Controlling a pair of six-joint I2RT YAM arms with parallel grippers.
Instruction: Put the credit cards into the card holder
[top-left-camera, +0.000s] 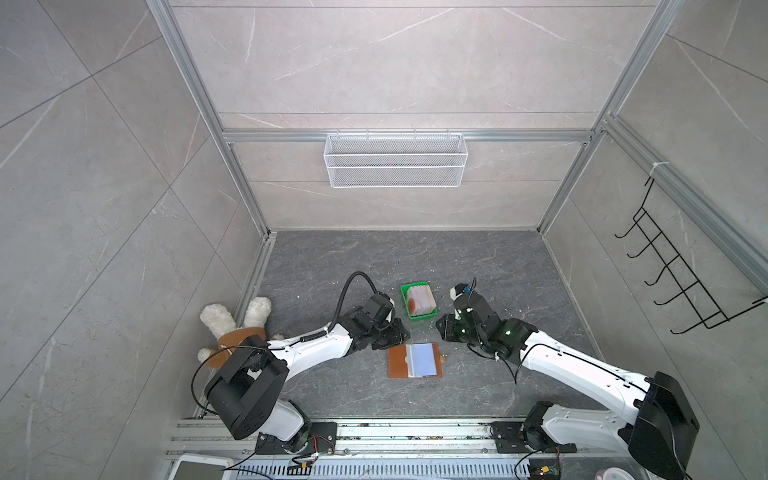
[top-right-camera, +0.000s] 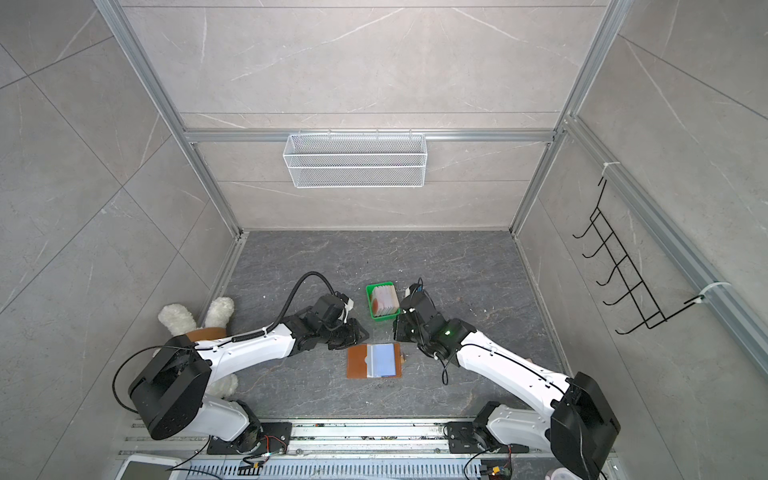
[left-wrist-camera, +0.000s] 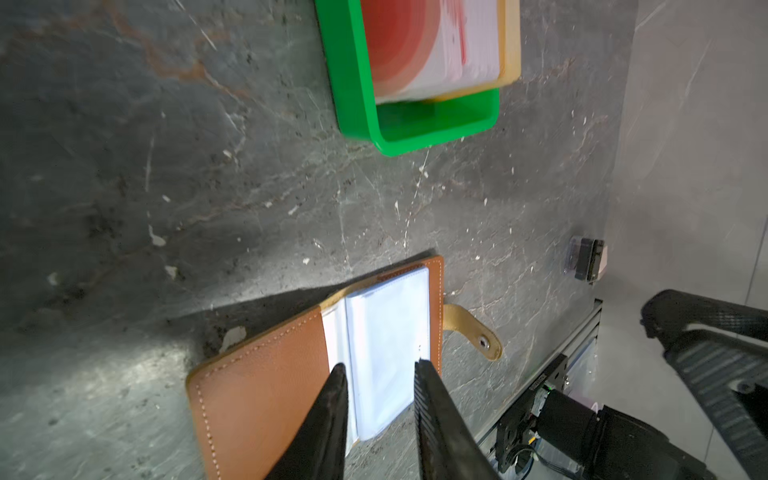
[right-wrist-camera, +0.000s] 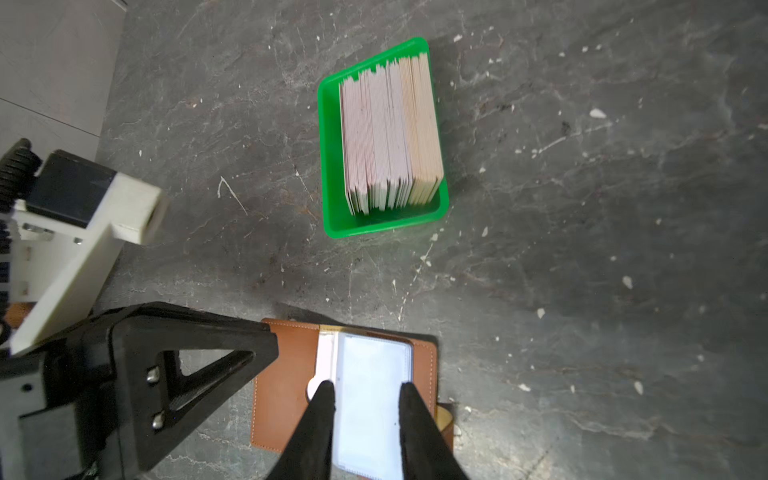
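The card holder (top-left-camera: 399, 363) (top-right-camera: 358, 362) lies open on the dark floor, tan leather with clear sleeves over a light-blue panel, its snap tab (left-wrist-camera: 478, 332) pointing right. The credit cards (top-left-camera: 420, 300) (top-right-camera: 385, 300) (right-wrist-camera: 390, 133) stand as a stack on edge in a small green tray (top-left-camera: 409, 313) (right-wrist-camera: 332, 166) just behind it. My left gripper (top-left-camera: 390, 332) (left-wrist-camera: 379, 365) hovers open over the holder's back left edge. At the back right edge my right gripper (top-left-camera: 446, 328) (right-wrist-camera: 365, 386) is open too. Only the sleeves (right-wrist-camera: 370, 374) show between the jaws of either gripper.
A white and brown plush toy (top-left-camera: 232, 324) lies by the left wall next to the left arm. On the back wall hangs a white wire basket (top-left-camera: 395, 160), and a black hook rack (top-left-camera: 685, 270) is on the right wall. Metal rails (top-left-camera: 374, 432) run along the front.
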